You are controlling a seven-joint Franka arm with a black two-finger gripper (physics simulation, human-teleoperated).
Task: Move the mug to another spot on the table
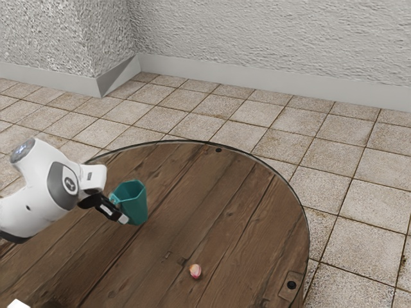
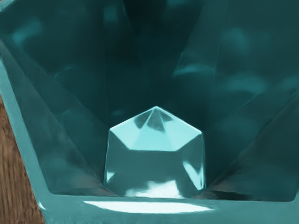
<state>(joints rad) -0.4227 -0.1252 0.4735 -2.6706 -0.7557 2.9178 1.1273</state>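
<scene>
**Faceted teal mug (image 1: 133, 200) at the gripper (image 1: 116, 213) on a round table (image 1: 244, 212)**

The mug is glossy, with flat angular sides, and sits well in from the edge of the dark, grained plank table. The black gripper meets the mug's wall at 8 o'clock; whether it pinches the mug cannot be told. The white arm reaches in low. A small pink lump (image 1: 196, 270) lies at the mug's 5 o'clock.

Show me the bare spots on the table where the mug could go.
The widest bare wood on the table lies between the mug and the rim at the exterior view's right. Also free: the far part behind the mug. Crowded at the mug, where the gripper is, and near the small pink object.
</scene>
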